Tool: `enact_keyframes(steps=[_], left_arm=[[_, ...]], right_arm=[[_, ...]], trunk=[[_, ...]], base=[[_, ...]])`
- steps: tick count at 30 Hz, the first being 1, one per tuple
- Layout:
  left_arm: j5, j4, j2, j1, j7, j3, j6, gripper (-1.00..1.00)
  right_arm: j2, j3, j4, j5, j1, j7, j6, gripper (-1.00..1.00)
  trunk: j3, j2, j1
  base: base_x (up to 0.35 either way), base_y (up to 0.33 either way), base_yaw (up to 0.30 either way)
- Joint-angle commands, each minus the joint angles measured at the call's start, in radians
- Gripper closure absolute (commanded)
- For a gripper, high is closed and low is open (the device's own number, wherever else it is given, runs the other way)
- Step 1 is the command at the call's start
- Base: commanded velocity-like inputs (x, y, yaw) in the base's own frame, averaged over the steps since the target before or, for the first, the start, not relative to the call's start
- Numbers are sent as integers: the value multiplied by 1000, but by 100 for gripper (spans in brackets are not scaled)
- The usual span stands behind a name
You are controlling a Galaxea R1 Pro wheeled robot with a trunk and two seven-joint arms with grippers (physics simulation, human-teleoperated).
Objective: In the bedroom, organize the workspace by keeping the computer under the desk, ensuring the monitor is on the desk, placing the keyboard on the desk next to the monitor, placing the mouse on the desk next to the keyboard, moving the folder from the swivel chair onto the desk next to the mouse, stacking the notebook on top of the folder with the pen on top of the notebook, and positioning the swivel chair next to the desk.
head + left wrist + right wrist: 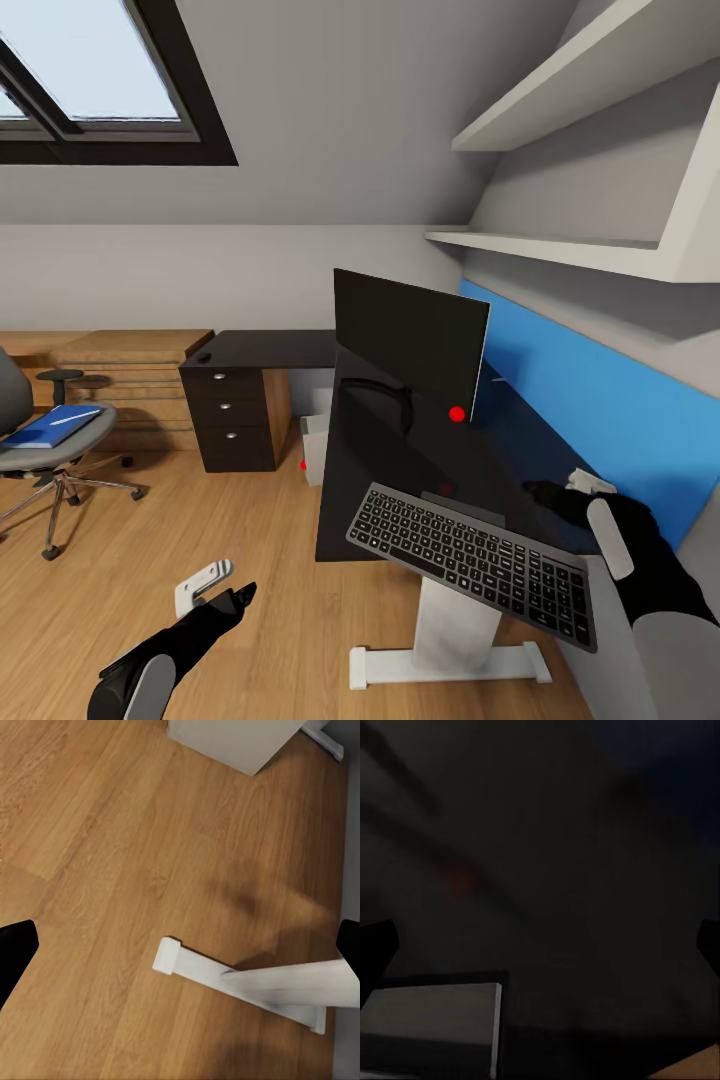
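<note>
One slim keyboard (478, 562) overhangs the glossy desk (380, 470).

Wooden floor (112, 855), white desk foot (225, 979) lower centre, pale box corner (232, 741) at top, dark fingertips (15, 949) at side edges

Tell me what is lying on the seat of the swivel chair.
On the swivel chair lies the blue folder with a thin pale pen on top. Whether a notebook sits between them cannot be told at this size; the seat under the folder is covered.
</note>
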Motion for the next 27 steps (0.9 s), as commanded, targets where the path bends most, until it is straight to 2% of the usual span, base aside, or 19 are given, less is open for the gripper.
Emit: enact_keyframes(steps=[1, 3, 5, 15, 20, 27], left_arm=[[11, -2, -1, -1, 8, 2, 4, -100], [11, -2, -1, -1, 8, 1, 4, -100], [11, -1, -1, -1, 8, 3, 4, -100], [11, -1, -1, -1, 8, 3, 4, -100], [10, -1, -1, -1, 8, 2, 4, -100], [9, -2, 1, -1, 8, 3, 4, -100]], right_arm=[[0, -12, -4, -11, -1, -9, 10, -100], [0, -46, -12, -12, 7, -9, 23, -100], [0, -53, -19, -12, 13, -9, 23, -100], [0, -53, -20, -13, 15, -9, 22, -100], [1, -53, -20, -14, 15, -9, 22, -100], [2, -53, -20, -15, 15, -9, 22, -100]], trunk=[[-1, -1, 0], [-1, -1, 0], [-1, -1, 0], [-1, -1, 0], [-1, -1, 0], [-1, -1, 0]], base=[[0, 0, 0], [-98, 0, 0], [-282, 0, -108], [-285, 0, -216], [-308, -28, -36], [-204, -212, -2]])
